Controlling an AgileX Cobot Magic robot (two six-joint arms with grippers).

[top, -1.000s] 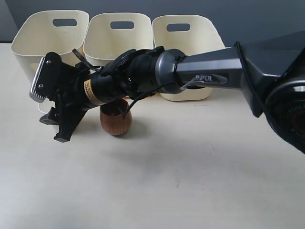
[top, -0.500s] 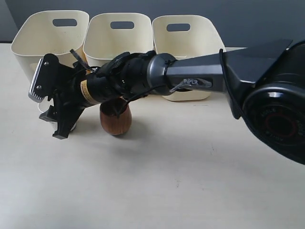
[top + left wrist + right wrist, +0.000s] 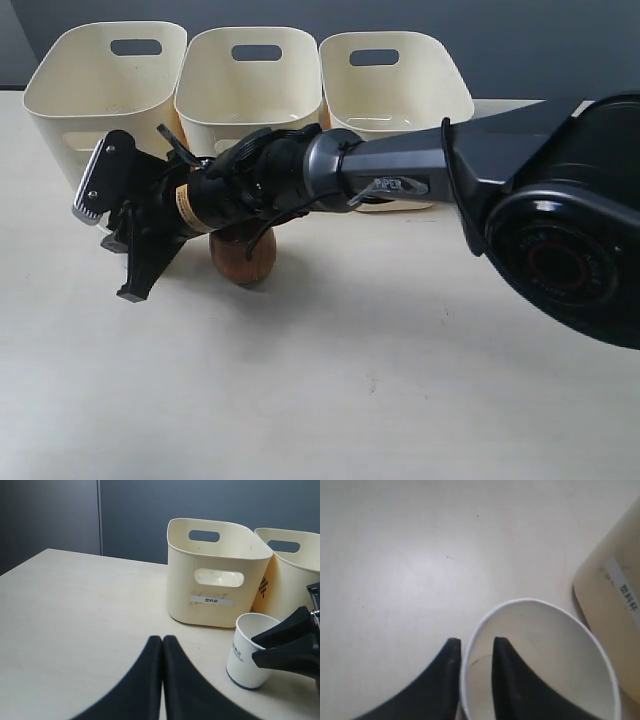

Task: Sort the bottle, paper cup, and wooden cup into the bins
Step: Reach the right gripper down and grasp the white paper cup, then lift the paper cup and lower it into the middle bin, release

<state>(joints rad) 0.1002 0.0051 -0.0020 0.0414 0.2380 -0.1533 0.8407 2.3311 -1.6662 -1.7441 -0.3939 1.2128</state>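
Upright paper cup [image 3: 248,655], mouth up

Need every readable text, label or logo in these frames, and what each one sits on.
"塑料杯": white label on the front of the bin behind the paper cup.
"PIPER": right arm link, small, only just legible.
Blue print on the paper cup: too small to read.
Yellow sticker on the right arm's wrist: unreadable.
Neighbouring bin: dark diamond mark, no text.
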